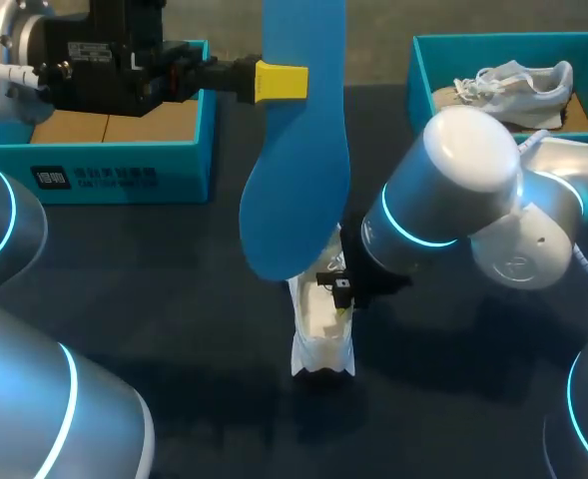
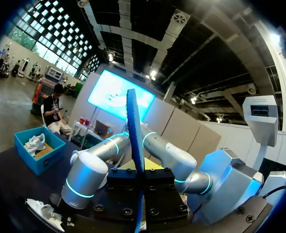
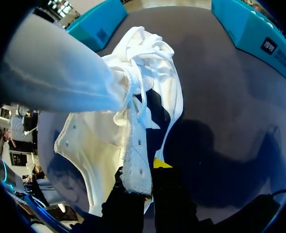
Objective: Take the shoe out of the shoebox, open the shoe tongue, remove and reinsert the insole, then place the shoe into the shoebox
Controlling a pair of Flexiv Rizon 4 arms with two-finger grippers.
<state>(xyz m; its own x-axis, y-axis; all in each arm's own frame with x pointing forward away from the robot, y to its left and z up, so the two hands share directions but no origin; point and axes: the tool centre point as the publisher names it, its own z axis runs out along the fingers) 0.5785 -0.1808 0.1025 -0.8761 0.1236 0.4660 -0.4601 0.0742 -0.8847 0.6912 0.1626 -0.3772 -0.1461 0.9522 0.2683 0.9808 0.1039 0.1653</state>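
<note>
Between left fingers [image 1: 281, 82], insole [image 2: 133, 126] edge-on

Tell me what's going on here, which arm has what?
The left pincer holds the blue insole upright above the table, its wide end hanging over the white shoe. The right pincer grips that shoe by its laced edge on the table. So the insole is out and not yet back in. A second shoe lies in the right shoebox.
</note>
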